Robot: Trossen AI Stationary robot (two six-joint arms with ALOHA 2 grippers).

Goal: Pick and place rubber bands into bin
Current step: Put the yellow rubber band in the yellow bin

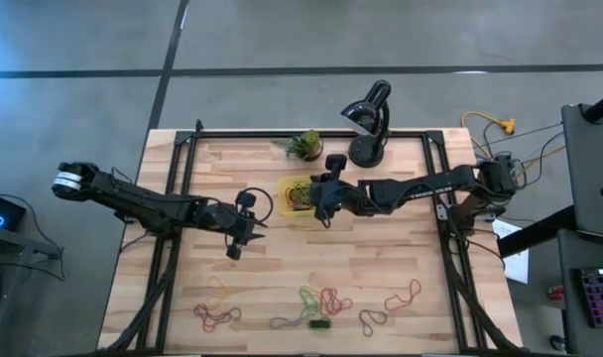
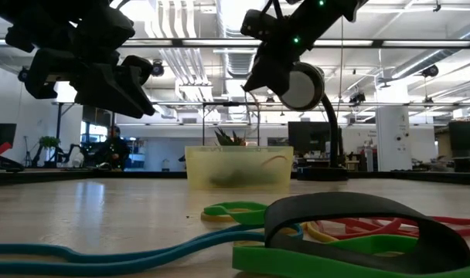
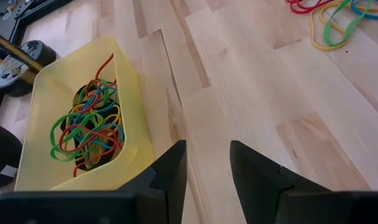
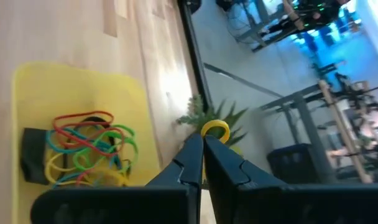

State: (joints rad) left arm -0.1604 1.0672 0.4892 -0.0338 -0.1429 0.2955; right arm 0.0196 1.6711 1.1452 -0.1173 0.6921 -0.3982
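Right pincer (image 4: 203,138) pinching a yellow rubber band (image 4: 215,130), above the bin (image 4: 27,81) of bands

The bin (image 1: 286,186) was translucent yellow, and the rubber bands (image 3: 88,127) heaped in it were red, green, blue and yellow, with something dark beneath — perhaps a brown band. The table (image 1: 282,268) was pale wood in light, butcher-block strips, framed in black. Near its front edge lay more loose bands (image 1: 321,299) — red, green, yellow and blue, one darker. The right gripper (image 4: 202,144) was black, with a small yellow loop (image 4: 215,130) at its tips. The plant (image 1: 304,145) by the far edge was green.
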